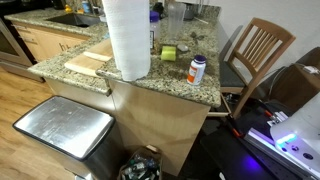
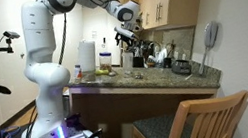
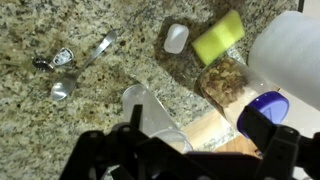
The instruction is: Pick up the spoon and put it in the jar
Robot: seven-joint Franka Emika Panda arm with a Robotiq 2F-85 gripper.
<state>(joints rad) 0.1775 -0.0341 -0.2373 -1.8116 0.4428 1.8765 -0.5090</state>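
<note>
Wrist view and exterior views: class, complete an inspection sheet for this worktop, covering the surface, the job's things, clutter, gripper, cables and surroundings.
Surface: speckled granite counter; no spills seen.
Job's things: metal spoon lies flat on the granite; clear jar stands near it, not touching.
Clutter: green sponge, small white bottle, paper towel roll, wooden board.
Gripper: gripper open, empty, above the jar.
Cables: wires appear to lie by the robot's base, off the counter.
Surroundings: wooden chair, steel bin.
</note>
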